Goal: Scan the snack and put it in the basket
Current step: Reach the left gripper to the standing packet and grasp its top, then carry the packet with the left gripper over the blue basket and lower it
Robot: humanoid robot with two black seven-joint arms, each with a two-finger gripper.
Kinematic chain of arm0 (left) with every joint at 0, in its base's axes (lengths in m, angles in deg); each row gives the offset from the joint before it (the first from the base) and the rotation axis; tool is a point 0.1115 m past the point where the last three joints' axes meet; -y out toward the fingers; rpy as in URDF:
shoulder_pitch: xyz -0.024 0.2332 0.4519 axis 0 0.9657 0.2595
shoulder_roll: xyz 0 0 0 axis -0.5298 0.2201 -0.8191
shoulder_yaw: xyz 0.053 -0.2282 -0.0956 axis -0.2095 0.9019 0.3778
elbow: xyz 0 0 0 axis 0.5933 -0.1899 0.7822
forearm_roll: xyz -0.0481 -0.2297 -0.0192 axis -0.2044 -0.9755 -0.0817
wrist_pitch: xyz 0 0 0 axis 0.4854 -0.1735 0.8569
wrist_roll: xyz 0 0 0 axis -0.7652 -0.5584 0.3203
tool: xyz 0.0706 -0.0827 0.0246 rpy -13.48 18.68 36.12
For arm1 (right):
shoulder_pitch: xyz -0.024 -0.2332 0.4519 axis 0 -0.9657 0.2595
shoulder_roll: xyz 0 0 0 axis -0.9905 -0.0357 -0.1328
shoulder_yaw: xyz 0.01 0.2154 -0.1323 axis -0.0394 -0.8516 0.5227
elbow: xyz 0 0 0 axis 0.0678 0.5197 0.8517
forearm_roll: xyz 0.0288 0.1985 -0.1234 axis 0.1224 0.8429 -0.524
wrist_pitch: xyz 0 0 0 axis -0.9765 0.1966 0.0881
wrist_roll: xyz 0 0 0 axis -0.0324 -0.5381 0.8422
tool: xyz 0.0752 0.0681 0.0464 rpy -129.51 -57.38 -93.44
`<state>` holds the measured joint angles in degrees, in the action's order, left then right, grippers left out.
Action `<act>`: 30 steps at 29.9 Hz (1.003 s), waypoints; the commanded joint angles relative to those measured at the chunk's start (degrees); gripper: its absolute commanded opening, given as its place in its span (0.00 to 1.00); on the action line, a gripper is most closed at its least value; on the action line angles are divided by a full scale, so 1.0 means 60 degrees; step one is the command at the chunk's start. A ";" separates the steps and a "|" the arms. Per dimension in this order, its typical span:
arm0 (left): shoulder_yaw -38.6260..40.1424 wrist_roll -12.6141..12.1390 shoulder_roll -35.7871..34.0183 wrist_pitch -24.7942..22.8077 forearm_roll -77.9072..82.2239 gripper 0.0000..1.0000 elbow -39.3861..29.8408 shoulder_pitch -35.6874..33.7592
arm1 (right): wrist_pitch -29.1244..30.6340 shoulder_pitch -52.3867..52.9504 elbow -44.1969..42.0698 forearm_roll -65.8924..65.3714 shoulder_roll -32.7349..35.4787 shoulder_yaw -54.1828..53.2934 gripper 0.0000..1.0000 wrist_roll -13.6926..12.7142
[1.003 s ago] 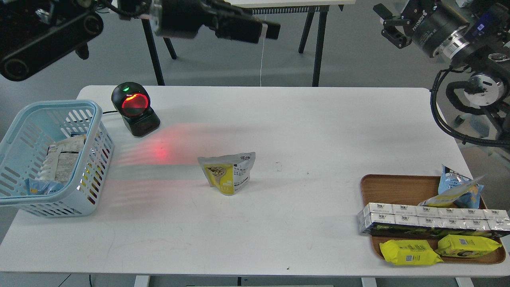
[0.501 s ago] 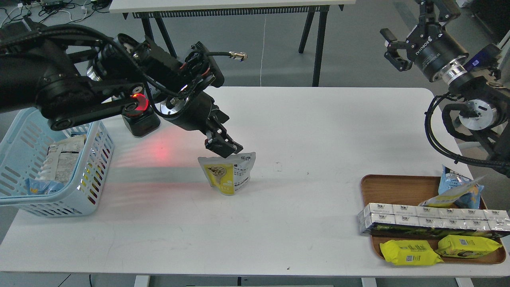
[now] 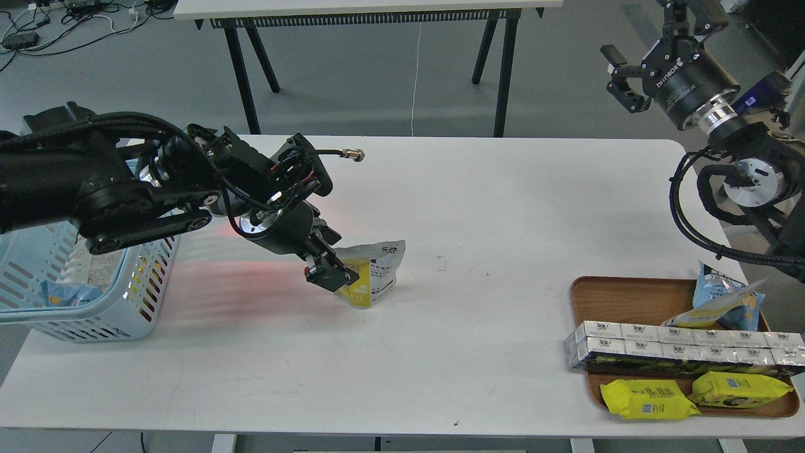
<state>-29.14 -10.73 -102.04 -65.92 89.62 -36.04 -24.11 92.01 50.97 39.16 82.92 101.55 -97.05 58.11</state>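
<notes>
Compared with half a second ago, your left gripper (image 3: 331,275) has dropped from above the top of the pouch to its left face, and the arm now hides the scanner; only a faint red glow shows on the white table (image 3: 440,352). The flat stand-up snack pouch with white top and yellow bottom (image 3: 377,272) has not shifted: it stands upright near the middle of the bench, a little toward the left edge.

The left gripper's fingers overlap the pouch's left half. They are dark and seen at an angle, so you cannot tell how far apart they are or whether they pinch the pouch.

Your right gripper (image 3: 619,74) hangs in the air beyond the far right corner, its fingers spread, holding nothing.

The light blue slotted plastic basket (image 3: 135,305) sits at the left edge with packets inside. The brown wooden tray (image 3: 622,296) at the near right corner carries snack packs. Behind the bench lies grey floor with black table legs.
</notes>
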 commanded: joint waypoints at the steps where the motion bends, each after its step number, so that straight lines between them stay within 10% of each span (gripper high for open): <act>1: 0.0010 0.0002 0.0025 0.0367 0.0000 0.44 0.0119 0.0121 | 0.0000 -0.0085 0.0013 -0.0001 0.0002 0.0010 0.98 -0.0001; 5: -0.0004 0.0002 -0.0048 0.0294 0.0059 0.00 0.0149 0.0121 | 0.0000 -0.0144 0.0028 -0.0001 0.0002 -0.0004 0.98 -0.0001; 30: 0.0348 0.0002 -0.1761 -0.0571 0.0044 0.00 -0.0203 -0.1065 | 0.0000 -0.0173 0.0028 -0.0001 0.0017 -0.0019 0.98 -0.0001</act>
<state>-26.73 -10.71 -110.49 -69.28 89.80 -37.64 -29.60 92.01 49.93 39.33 82.92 101.64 -97.08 58.10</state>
